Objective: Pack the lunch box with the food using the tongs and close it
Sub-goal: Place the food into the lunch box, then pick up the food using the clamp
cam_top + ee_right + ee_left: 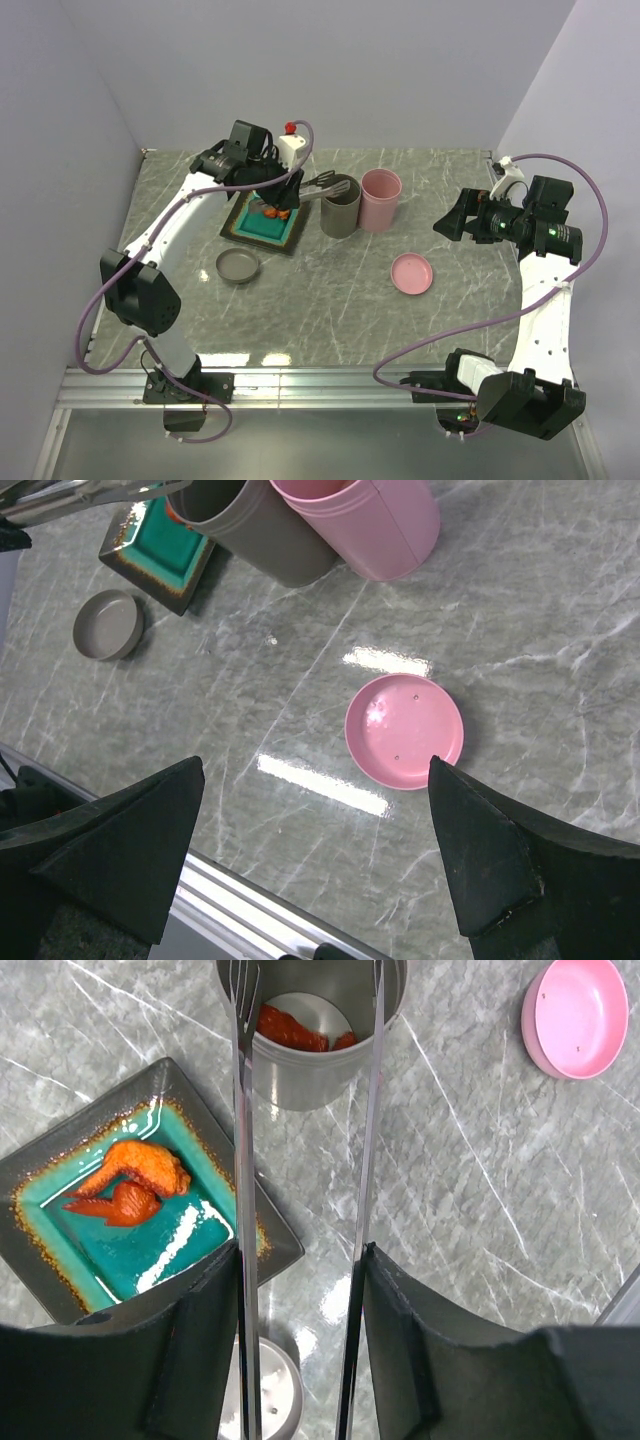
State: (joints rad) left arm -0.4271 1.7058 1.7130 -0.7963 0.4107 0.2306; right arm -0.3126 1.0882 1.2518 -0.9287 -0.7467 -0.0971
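My left gripper (300,1260) is part open, holding the silver tongs (243,1160), one finger pressed against each arm. The tong arms stand spread, their tips over the open grey container (320,1070). Orange-red food pieces (290,1028) lie inside that container. Two more orange-red pieces (140,1175) rest on the square teal-centred plate (40,1170). From above, the left gripper (285,195) hangs over the plate (270,235), with the tongs (325,185) reaching to the grey container (340,207). My right gripper (315,780) is open and holds nothing, hovering near the pink lid (404,730).
A pink container (381,199) stands right of the grey one. The grey lid (239,266) lies in front of the plate and the pink lid (412,273) lies at centre right. A metal rail runs along the table's near edge.
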